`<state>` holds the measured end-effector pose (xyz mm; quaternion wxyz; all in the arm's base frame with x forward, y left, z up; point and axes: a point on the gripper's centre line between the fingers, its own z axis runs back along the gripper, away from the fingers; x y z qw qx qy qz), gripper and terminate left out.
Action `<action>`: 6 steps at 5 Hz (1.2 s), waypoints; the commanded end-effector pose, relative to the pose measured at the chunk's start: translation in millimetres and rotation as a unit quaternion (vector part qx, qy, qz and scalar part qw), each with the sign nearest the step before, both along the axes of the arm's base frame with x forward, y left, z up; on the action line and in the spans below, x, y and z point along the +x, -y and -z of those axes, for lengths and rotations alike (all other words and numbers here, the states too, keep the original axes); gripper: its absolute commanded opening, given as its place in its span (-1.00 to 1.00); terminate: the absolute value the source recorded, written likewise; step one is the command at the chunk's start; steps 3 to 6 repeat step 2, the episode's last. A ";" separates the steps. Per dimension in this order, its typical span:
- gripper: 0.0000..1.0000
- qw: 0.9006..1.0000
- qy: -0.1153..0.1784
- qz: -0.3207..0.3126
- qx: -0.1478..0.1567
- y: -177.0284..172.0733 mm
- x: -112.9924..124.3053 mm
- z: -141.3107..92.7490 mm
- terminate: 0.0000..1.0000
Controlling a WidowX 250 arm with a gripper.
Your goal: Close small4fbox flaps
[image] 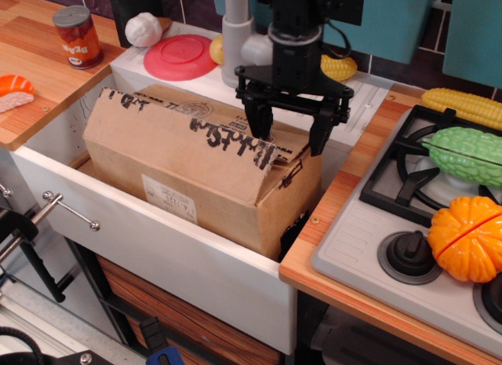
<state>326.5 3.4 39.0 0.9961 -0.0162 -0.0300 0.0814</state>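
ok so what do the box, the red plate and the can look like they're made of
Box: brown corrugated cardboard, matte, with creased flaps and torn printed edges.
Red plate: probably plastic, smooth with a slight sheen.
Can: dull grey metal-looking lid and a glossy orange label; it may be a toy.

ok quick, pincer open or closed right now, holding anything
pincer: open, holding nothing, fingers spread over the far flap of the box.

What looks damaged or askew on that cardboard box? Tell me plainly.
The box sits crooked in the sink. The front flap has torn, ragged black lettering along its edge and overhangs the side. The open gripper presses on the back flap, which lies nearly flat.
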 end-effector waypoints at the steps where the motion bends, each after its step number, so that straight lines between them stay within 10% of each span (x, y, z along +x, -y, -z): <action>1: 1.00 0.997 0.059 0.014 -0.042 -6.0 9.2 17.5 -1.00; 2: 1.00 0.998 0.047 0.016 -0.035 -1.6 11.0 12.0 1.00; 6: 1.00 0.998 0.047 0.016 -0.035 -1.6 11.0 12.0 1.00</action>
